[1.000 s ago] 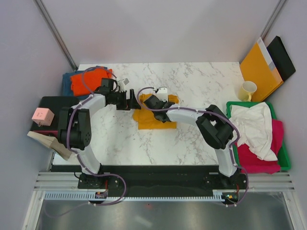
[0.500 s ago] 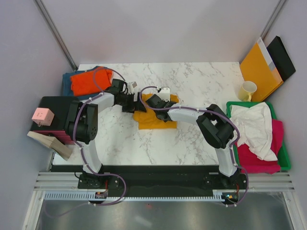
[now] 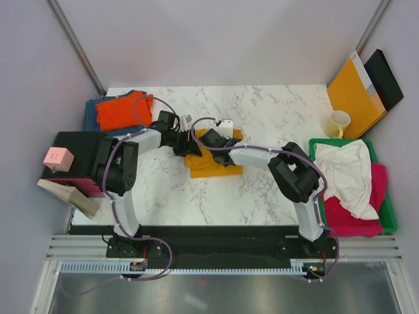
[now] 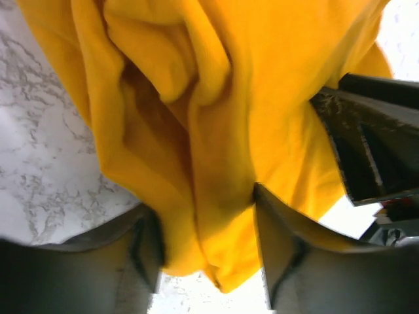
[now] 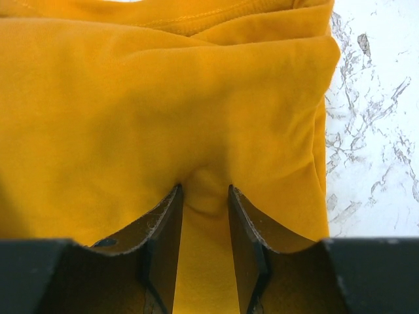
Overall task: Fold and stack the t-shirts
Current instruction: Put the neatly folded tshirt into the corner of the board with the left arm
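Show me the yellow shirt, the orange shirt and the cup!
yellow shirt [image 3: 204,165]: top view, lower folded part.
orange shirt [image 3: 115,112]: top view, its middle.
cup [image 3: 338,123]: top view, its side.

The mustard tee, orange tee, teal tee, white tee and magenta tee are plain; the table is grey-veined white marble.

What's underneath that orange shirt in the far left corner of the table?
A teal-blue cotton t-shirt lies under the bright orange cotton t-shirt; only its edges peek out around it. The orange one covers the rest, so anything more beneath is hidden.
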Tool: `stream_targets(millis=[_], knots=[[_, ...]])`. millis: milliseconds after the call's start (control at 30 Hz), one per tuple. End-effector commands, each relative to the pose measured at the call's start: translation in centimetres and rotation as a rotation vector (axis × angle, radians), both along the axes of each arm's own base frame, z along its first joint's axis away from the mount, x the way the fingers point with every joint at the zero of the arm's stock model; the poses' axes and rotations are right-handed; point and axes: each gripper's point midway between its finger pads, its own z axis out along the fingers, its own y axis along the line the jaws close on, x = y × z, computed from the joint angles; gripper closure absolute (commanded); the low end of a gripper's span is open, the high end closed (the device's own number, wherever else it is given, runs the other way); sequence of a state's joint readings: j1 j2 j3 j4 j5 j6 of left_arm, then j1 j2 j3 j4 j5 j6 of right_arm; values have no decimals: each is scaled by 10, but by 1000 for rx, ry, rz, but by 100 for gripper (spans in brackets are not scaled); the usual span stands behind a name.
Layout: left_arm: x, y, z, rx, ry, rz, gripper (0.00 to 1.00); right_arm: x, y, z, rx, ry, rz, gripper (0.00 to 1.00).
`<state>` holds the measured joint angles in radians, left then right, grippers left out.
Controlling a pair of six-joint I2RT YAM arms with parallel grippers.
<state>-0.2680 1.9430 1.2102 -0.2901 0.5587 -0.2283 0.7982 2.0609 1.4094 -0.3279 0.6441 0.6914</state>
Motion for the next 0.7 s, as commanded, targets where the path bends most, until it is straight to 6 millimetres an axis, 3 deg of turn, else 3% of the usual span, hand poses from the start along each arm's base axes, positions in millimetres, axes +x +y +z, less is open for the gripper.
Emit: stream_targets(millis=[0,67,100,167,400,500,667], knots=[[-29,0,-32,22,147,13,56,0,-2,-5,19,1,-27,58],[-30,0,-33,21,154,13,68,0,-2,-5,20,2,-29,58],[-32,-1,-34,18,158,11,87,0,-2,-5,24,2,-30,59],[-33,1,-36,28,162,11,98,-1,-1,-4,28,1,-32,58],[-31,0,-28,24,136,-19,98,-2,-1,0,30,-4,-23,60],[-20,2,-11,63,52,-57,98,-1,5,19,46,-43,1,59],[-7,4,24,88,-66,-94,98,12,16,77,109,-135,12,53]])
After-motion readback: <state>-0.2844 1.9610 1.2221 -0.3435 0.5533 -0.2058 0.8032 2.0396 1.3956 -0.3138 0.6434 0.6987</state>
